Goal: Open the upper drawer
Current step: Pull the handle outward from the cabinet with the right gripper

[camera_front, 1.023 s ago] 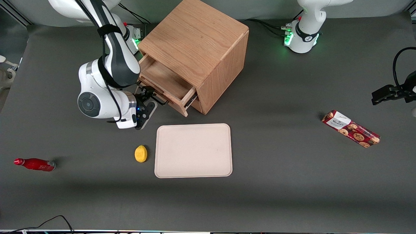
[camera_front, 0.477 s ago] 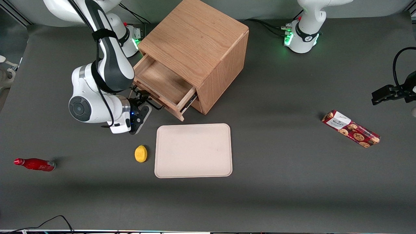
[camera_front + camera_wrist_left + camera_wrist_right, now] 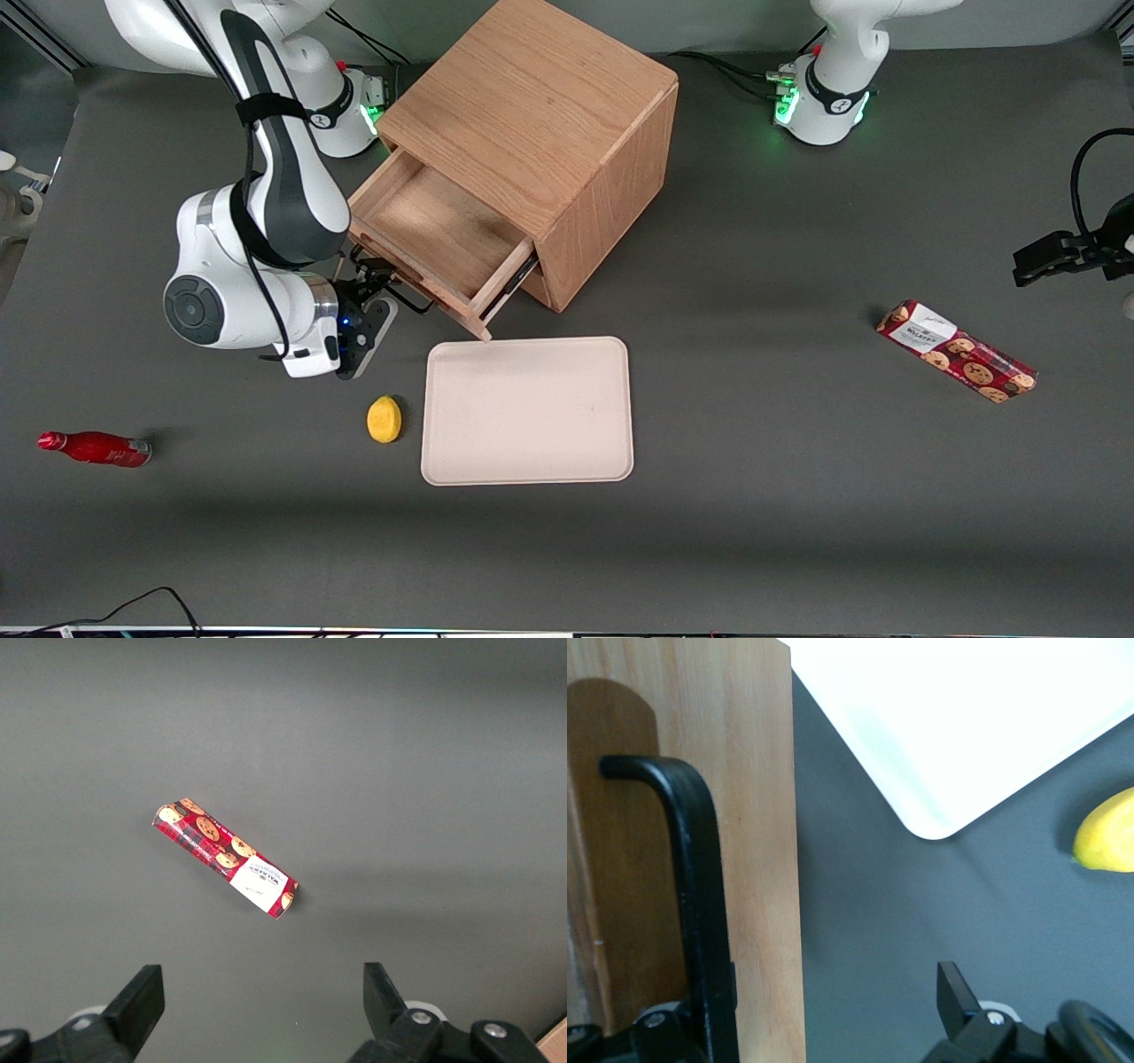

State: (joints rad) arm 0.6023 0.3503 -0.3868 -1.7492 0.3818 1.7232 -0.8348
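Claw (image 3: 383, 288) spread wide at the black handle (image 3: 691, 877) of the pulled-out upper drawer (image 3: 434, 235).

Cabinet (image 3: 540, 142): upper drawer (image 3: 431, 241) projecting from its front. Gripper (image 3: 383, 285) at the drawer's handle (image 3: 409, 297). Tray (image 3: 528, 410): nearer the front camera than the drawer. Lemon (image 3: 384, 419): just beside tray. Bottle (image 3: 93, 447): working arm's end. Cookie packet (image 3: 956, 351): parked arm's end.
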